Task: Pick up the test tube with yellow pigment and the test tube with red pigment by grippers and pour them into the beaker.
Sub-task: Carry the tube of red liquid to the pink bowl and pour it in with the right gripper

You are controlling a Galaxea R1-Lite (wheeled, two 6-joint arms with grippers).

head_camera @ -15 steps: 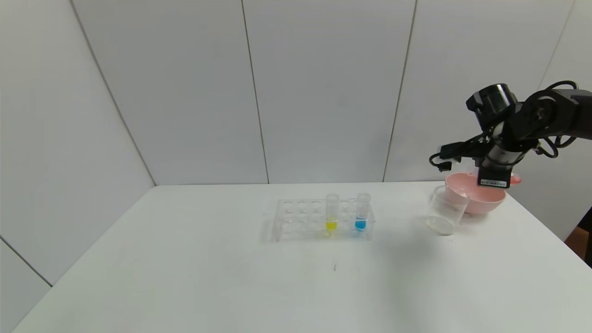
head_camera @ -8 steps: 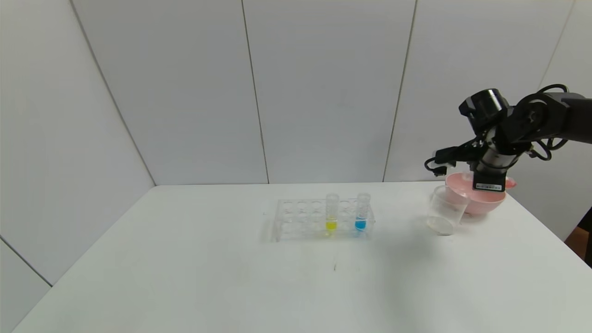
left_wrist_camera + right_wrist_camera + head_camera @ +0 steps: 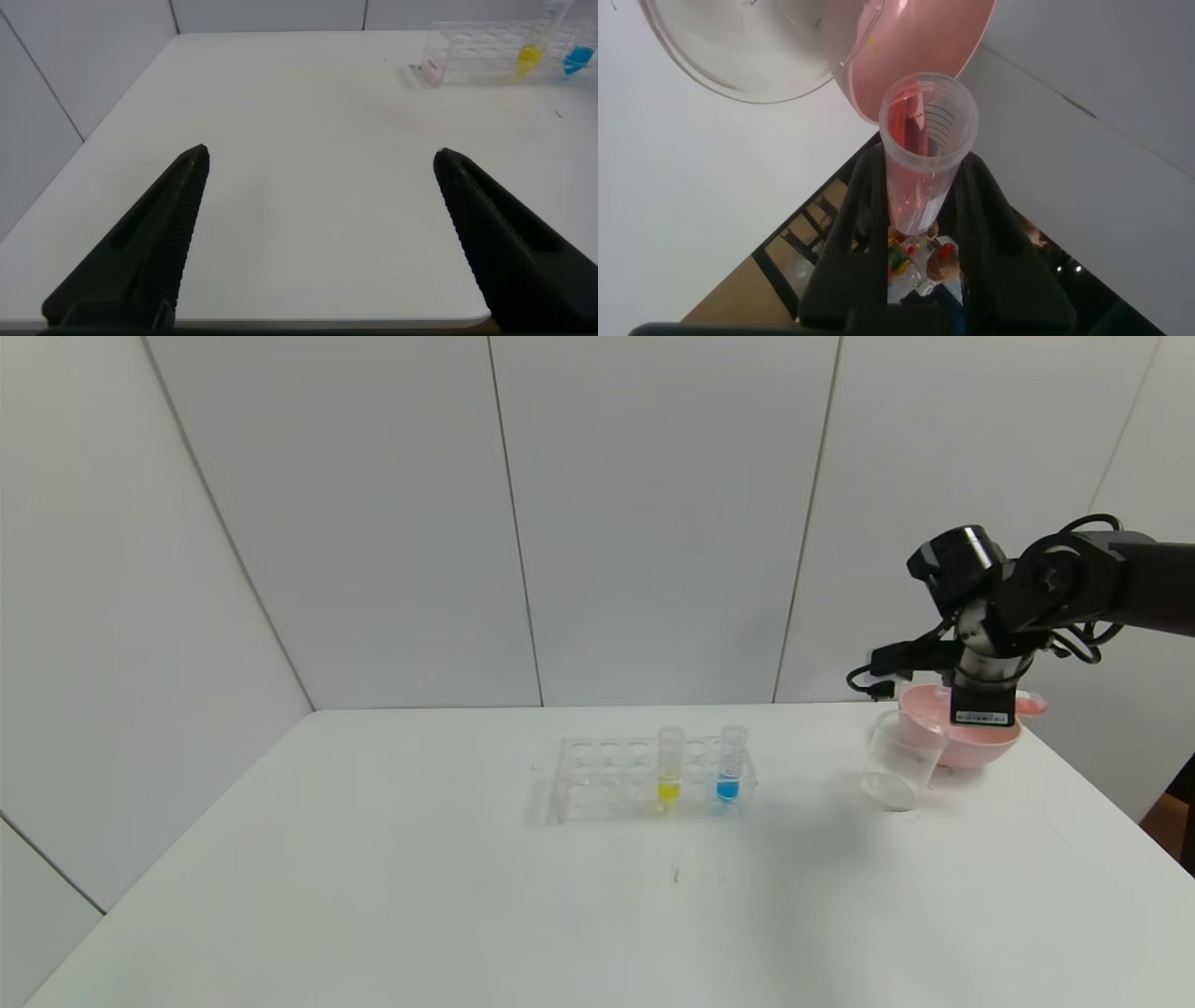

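Observation:
My right gripper [image 3: 980, 707] is shut on the test tube with red pigment [image 3: 924, 140], which looks tinted red inside. It holds the tube above the pink bowl's near rim, just right of the clear beaker [image 3: 899, 761]. In the right wrist view the tube's open mouth points toward the beaker [image 3: 747, 47]. The test tube with yellow pigment [image 3: 669, 765] stands upright in the clear rack [image 3: 597, 779] at mid-table, also visible in the left wrist view [image 3: 530, 58]. My left gripper [image 3: 320, 157] is open and empty in front of the table's near edge, far from the rack.
A tube with blue liquid [image 3: 729, 765] stands in the rack right of the yellow one. The pink bowl [image 3: 976, 739] sits behind and right of the beaker, near the table's right edge. White wall panels stand behind the table.
My right arm has moved left and slightly down with the tube, closer to the beaker. The rack, beaker and bowl have not moved.

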